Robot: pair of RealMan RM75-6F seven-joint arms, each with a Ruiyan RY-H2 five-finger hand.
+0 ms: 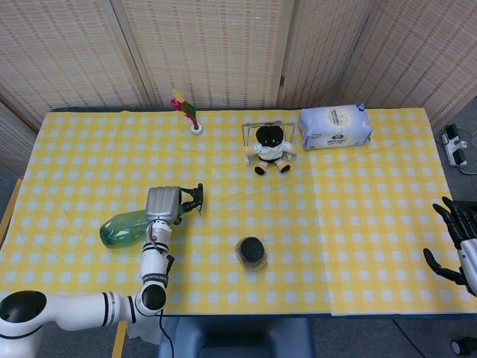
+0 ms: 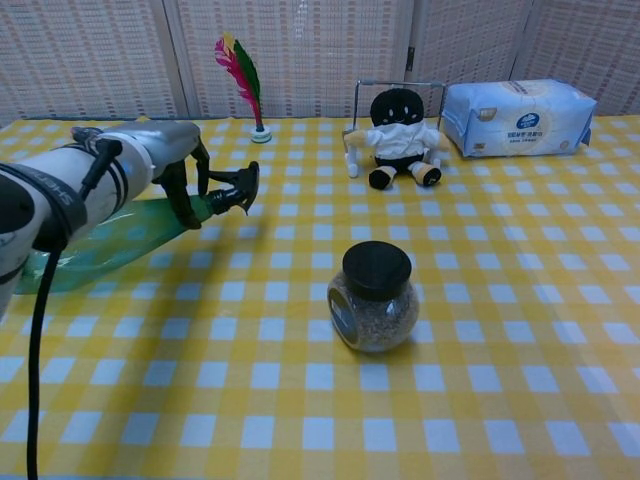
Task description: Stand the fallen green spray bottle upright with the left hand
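Observation:
The green spray bottle [image 1: 127,227] [image 2: 110,240] is tilted, its base low at the left and its black nozzle [image 1: 193,199] [image 2: 232,188] raised toward the right. My left hand [image 1: 162,203] [image 2: 165,150] grips it around the neck, fingers wrapped over the top just behind the nozzle. The left forearm runs from the table's near edge up to the bottle. My right hand [image 1: 456,237] hangs off the table's right edge with fingers spread and nothing in it; the chest view does not show it.
A glass jar with a black lid [image 1: 251,253] [image 2: 373,298] stands right of the bottle. Further back are a plush doll [image 1: 269,148] [image 2: 397,125], a pack of wipes [image 1: 335,127] [image 2: 517,117] and a feather shuttlecock [image 1: 187,112] [image 2: 243,80]. Yellow checked cloth [image 1: 358,224] covers the table.

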